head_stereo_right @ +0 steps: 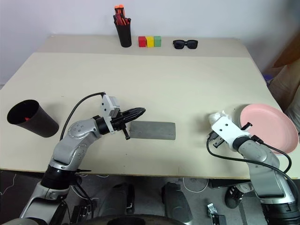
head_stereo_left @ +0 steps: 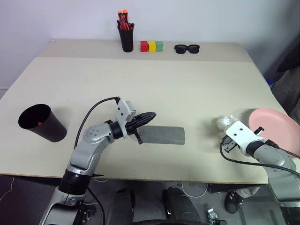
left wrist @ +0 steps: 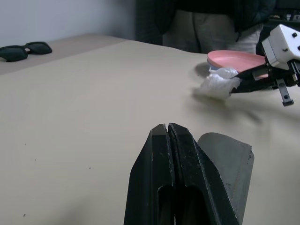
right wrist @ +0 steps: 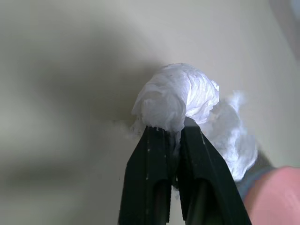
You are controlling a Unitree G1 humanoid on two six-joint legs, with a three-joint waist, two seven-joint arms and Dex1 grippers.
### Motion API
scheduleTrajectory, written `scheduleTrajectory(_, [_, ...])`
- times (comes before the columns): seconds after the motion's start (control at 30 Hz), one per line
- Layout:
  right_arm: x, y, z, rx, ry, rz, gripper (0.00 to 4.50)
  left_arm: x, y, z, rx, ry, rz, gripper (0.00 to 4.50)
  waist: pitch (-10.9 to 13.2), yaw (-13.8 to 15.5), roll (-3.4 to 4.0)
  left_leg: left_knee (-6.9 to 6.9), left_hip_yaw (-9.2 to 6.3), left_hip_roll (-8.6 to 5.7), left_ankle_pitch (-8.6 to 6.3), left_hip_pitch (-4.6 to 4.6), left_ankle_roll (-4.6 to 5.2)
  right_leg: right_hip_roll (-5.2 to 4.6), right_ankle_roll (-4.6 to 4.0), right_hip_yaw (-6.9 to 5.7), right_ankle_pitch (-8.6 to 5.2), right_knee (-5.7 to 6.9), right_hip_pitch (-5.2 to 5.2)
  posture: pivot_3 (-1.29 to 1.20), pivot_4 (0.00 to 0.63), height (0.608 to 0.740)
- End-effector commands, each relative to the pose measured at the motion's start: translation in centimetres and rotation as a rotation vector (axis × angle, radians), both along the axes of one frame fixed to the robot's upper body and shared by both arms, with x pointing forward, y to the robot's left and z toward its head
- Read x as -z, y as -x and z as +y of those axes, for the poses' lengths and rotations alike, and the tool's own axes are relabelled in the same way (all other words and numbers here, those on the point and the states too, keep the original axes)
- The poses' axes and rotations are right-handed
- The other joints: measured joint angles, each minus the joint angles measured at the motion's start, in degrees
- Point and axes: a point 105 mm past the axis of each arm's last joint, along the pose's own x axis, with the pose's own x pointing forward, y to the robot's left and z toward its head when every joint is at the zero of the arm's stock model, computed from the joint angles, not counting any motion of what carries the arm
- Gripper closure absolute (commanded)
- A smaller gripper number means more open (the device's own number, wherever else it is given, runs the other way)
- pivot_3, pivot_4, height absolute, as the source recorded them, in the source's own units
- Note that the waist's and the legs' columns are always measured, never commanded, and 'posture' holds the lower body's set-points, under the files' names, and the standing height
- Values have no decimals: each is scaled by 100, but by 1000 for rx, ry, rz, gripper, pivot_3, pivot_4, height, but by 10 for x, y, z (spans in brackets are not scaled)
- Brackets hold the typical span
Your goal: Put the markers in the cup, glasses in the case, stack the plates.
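A: Looked at the right gripper (right wrist: 174, 127) first. Clamped tight on a crumpled white tissue (right wrist: 180, 91), just beside the pink plate (head_stereo_right: 269, 126) at the right edge of the table (head_stereo_right: 164, 79).

B: Noted a bluish sliver under that plate's near rim. Possibly the second plate already beneath; too thin to call.

A: And the left gripper (left wrist: 168, 127)?

B: Pressed together with nothing between the fingers, held level over the left end of the grey case (head_stereo_right: 152, 130). Could not tell whether touching the lid or just above it.

A: Found the case lying flat and shut at the middle of the near edge. Could not tell what was inside.

B: Spotted the cup (head_stereo_right: 33, 119) standing upright, well apart at the far left, with a bit of red-orange (head_stereo_left: 39, 124) inside. Probably a marker tip, though too small to be sure.

A: Judged the step in hand as clearing the tissue away from the plate.

B: Agreed. Best done by lifting straight up before swinging anywhere, so as not to drag the loose tail across the rim and nudge the plate.

A: Worth keeping the pinch deep in the wad too; held only a fold at the near side, likely to slip or tear.

B: Then carrying it clear of the case, and leaving the left arm parked meanwhile.
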Motion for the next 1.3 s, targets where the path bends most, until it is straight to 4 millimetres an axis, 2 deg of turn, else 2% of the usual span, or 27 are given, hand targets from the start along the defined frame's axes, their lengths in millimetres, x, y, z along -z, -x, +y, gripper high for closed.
scheduleTrajectory(0.03, [-51, 1, -30, 119, 105, -173, 4462, -11, -2, -2, 12, 11, -45, 4500, 0, 9, 0, 0, 1, 0, 0, 0, 0, 0, 0, 0, 0, 0, 0, 0, 150, 732])
scheduleTrajectory(0.07, [-55, 2, -34, 136, 112, -184, 4462, -11, -2, -3, 13, 11, -45, 4500, 0, 14, 0, 0, 1, -1, 0, 0, 0, -1, 0, 1, 0, 0, 0, 0, 150, 732])
scheduleTrajectory(0.13, [-67, 10, -60, 258, 136, -214, 4462, -11, -5, -2, 13, 13, -47, 4500, 0, 19, 0, 0, 1, -1, 0, 0, 0, -1, 0, 1, 0, -2, 1, 0, 150, 732])
scheduleTrajectory(0.23, [-59, 21, -83, 345, 160, -163, 4462, -11, -9, -2, 9, 18, -44, 4500, 0, 13, 0, -1, 0, -2, 0, 0, 0, 0, 0, 0, 0, -1, 0, 0, 150, 732])
scheduleTrajectory(0.33, [-52, 25, -94, 389, 139, -132, 3445, -11, -12, -3, 0, 26, -42, 4500, 0, -11, 0, -1, 1, -2, 0, 0, 0, -1, -1, 2, -1, -3, 1, 0, 150, 732])
scheduleTrajectory(0.37, [-50, 25, -96, 391, 139, -123, 2977, -11, -13, -4, -1, 26, -42, 4500, 0, -26, 0, -1, 3, -2, 0, 0, 0, -1, -1, 5, -1, -3, 0, 0, 150, 732])
scheduleTrajectory(0.47, [-51, 19, -90, 350, 139, -118, 1469, -9, -15, -1, -27, 7, -54, 4500, -1, -36, 1, -3, 3, -1, 0, 1, 0, 2, -1, 6, -1, -1, -2, 0, 150, 732])
scheduleTrajectory(0.53, [-52, 13, -76, 268, 119, -122, 475, -8, -18, 5, -73, 5, -56, 4500, -1, -36, 1, -4, 3, -1, 0, 2, 0, 2, 0, 7, 0, -1, -2, 0, 150, 732])
scheduleTrajectory(0.6, [-57, 7, -62, 188, 92, -136, 475, -6, -22, 14, -136, 7, -47, 4500, 0, -35, 0, -4, 3, -1, 0, 1, 0, 2, 2, 8, 1, -2, -2, 0, 150, 732])
scheduleTrajectory(0.7, [-65, 1, -54, 130, 45, -164, 475, -5, -28, 25, -232, -8, -66, 4500, 0, -24, 0, -4, 3, -1, 0, 1, 0, 2, 16, 8, 8, -2, -2, 0, 150, 732])
scheduleTrajectory(0.83, [-77, -8, -37, 24, -64, -190, 475, 0, -40, 56, -439, -57, -68, 4500, 1, -23, -2, -4, 3, -1, 0, 1, 1, 1, 19, 8, 9, -2, -1, 0, 150, 732])
scheduleTrajectory(0.97, [-83, -20, -29, -28, -124, -221, 475, 1, -46, 78, -574, -106, -83, 4500, 2, -19, -4, -5, 3, 0, 0, 1, 1, 1, 19, 7, 9, -2, -1, 0, 150, 732])
scheduleTrajectory(1.1, [-88, -33, -16, -93, -294, -241, 475, 9, -49, 88, -650, -167, -62, 4500, 3, -20, -5, -6, 7, -1, 0, 1, 1, 0, 19, 8, 9, -3, -2, 0, 150, 732])
scheduleTrajectory(1.3, [-78, -43, 3, -204, -440, -168, 475, 13, -43, 92, -684, -193, -50, 4500, 3, -9, -5, -8, 9, 1, -2, 1, 3, -1, 21, 7, 10, -3, -2, 0, 150, 732])
